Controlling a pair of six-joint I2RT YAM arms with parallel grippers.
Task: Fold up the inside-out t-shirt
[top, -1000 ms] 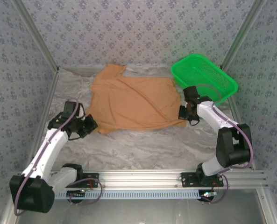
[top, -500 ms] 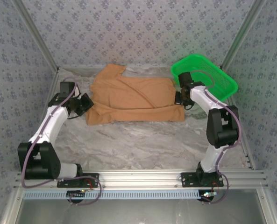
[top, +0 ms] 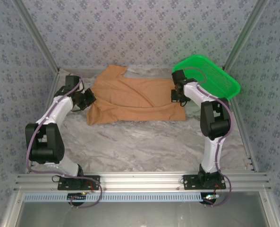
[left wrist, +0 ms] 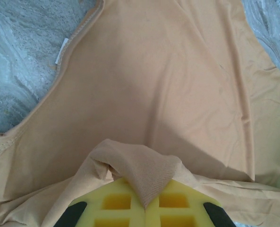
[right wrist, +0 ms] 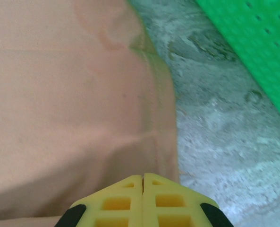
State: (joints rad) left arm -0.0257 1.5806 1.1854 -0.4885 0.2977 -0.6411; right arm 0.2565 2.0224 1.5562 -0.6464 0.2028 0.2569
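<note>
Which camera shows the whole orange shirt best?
The top external view: the whole t-shirt lies there, partly folded. The left wrist view shows its neckline and a pinched fold; the right wrist view shows one hemmed edge.

**A:** Orange-tan all over on the t-shirt (top: 135, 99), folks. Plain cloth, no print, and its stitched seams are the same shade.

**B:** One small white label (left wrist: 63, 50) is the only break in it. And there's bright green on the basket (top: 215, 78), peppered with a mesh of tiny holes!

**A:** The table (top: 144, 142) is marbled grey and white, with streaky veins.

**B:** The walls (top: 140, 28) are pale grey-lilac paper with darker little floral sprigs repeating.

**A:** Left arm (top: 59, 106) and right arm (top: 195, 93) have white shells, black joints and purple cables (top: 28, 151).

**B:** Close in, the left gripper (left wrist: 144, 191) is yellow with black corners. The right gripper (right wrist: 143, 178) has the same yellow and black.

**A:** And the rail (top: 144, 182) is silver.
</note>
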